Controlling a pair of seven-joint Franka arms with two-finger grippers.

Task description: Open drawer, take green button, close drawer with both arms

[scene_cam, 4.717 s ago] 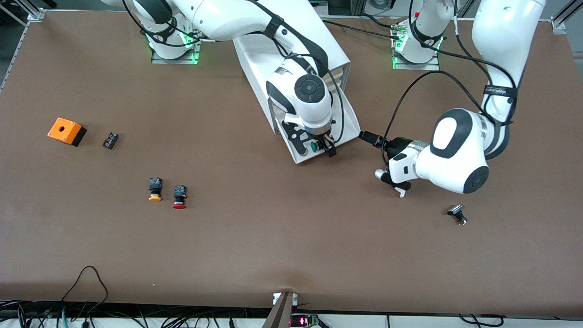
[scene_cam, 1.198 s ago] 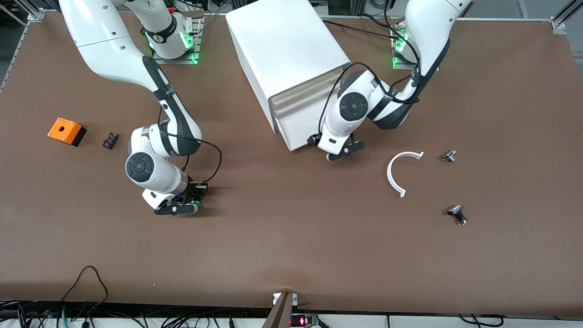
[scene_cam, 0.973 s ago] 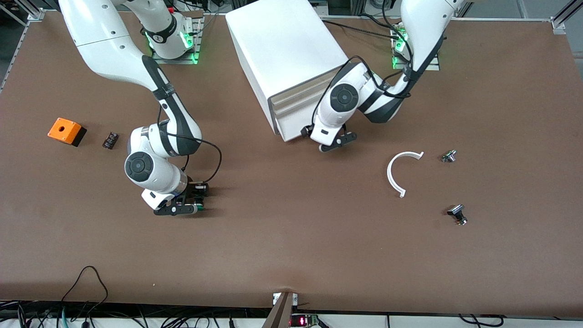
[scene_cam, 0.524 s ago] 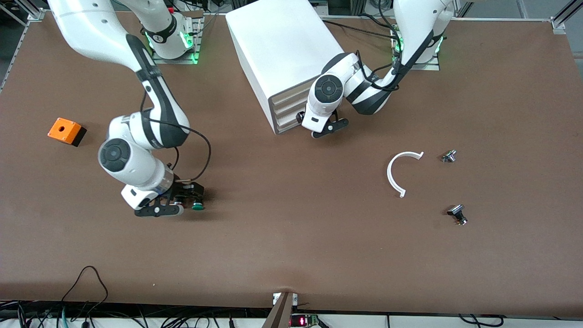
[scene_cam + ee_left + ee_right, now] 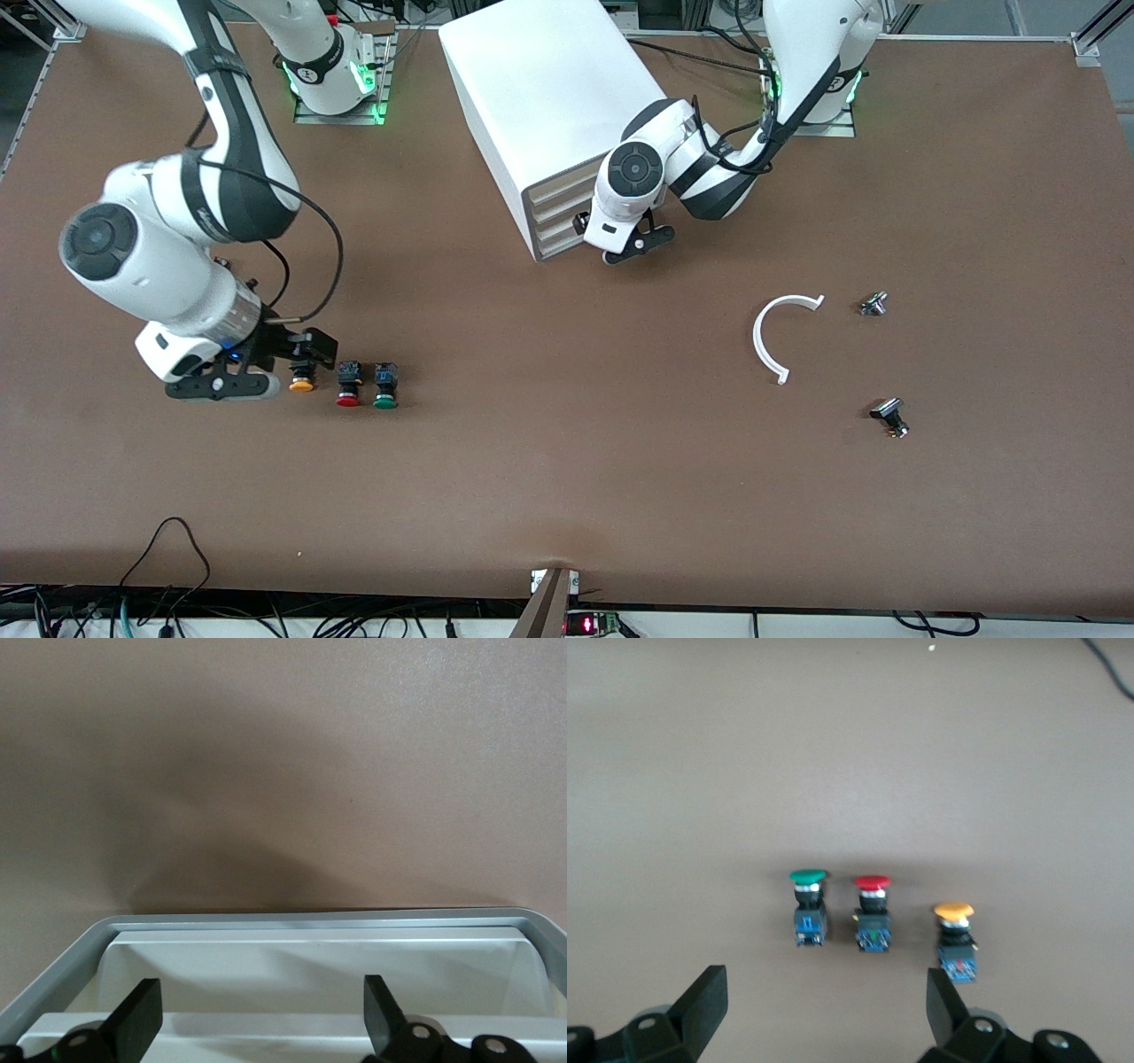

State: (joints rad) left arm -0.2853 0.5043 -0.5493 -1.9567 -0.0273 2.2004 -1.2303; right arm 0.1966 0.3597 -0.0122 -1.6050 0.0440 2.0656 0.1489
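Now the small green-capped push button lay released beside the red-capped one, the right claw raised wide, while the left claw, also wide, had shut the cream-fronted white drawer.

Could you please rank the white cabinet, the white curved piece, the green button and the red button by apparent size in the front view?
1. White cabinet, largest by far.
2. White curved piece.
3. Green button and red button: they look alike, so no ranking between them.
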